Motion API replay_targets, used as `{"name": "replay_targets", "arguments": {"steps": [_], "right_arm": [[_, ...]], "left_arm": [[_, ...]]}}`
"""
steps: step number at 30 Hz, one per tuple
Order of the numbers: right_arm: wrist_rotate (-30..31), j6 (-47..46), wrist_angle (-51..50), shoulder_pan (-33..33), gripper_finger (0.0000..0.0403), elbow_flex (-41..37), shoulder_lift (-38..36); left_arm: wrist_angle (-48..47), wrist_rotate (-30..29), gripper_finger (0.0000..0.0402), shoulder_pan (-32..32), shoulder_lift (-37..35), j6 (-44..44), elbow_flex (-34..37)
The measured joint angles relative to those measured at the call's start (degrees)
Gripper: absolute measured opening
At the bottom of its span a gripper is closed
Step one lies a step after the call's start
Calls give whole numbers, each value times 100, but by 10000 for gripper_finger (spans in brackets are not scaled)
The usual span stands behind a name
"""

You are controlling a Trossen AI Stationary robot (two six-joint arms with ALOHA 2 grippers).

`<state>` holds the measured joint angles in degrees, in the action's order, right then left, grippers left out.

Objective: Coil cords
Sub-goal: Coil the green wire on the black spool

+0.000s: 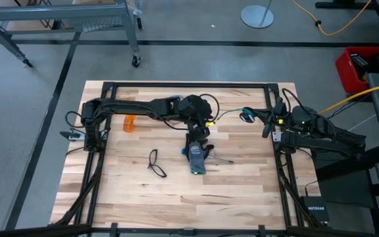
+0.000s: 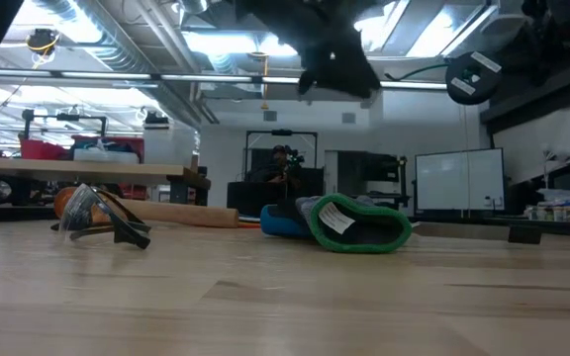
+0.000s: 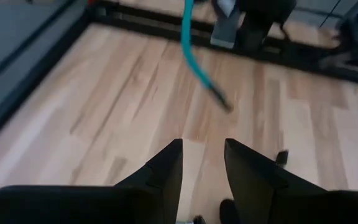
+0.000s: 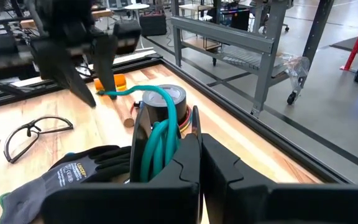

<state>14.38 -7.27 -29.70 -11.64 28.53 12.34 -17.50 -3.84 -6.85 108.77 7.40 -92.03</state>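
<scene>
A teal cord (image 4: 157, 134) is wound on a small black spool (image 4: 140, 140) that my right gripper (image 4: 201, 152) holds in the air over the table's far right (image 1: 247, 116). The cord's free length (image 3: 194, 56) runs out toward my left gripper (image 1: 199, 131) and ends in a dark tip (image 3: 226, 107) hanging in the air. My left gripper (image 3: 204, 165) is open and empty above the table's middle, and the tip is ahead of its fingers, not between them. No loose loop of dark cord shows. My right gripper is shut on the spool. Its fingers (image 4: 185, 165) close on the rim of the spool's side plate (image 4: 195, 127), at the edge nearest the gripper. The spool stands on edge, clear of the table, and the cord's free end trails from it toward the table's left.
A black work glove with a green cuff (image 1: 196, 159) lies at mid-table below my left gripper. Safety glasses (image 1: 155, 163) lie to its left. A grey tape roll (image 4: 169, 94), a wooden dowel (image 4: 127, 112) and an orange object (image 1: 130, 123) lie toward the far side.
</scene>
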Motion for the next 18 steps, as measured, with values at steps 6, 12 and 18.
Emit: {"name": "replay_targets", "arguments": {"steps": [6,12,18], "right_arm": [[-96,-1,2,1,1,0,0],[-97,0,30,2,1,0,0],[-114,-1,57,2,1,0,0]], "left_arm": [[563,-3,111,0,-186,-143,-2],[1164,-3,111,0,-138,-150,-2],[1289,-2,111,0,-126,-255,0]]}}
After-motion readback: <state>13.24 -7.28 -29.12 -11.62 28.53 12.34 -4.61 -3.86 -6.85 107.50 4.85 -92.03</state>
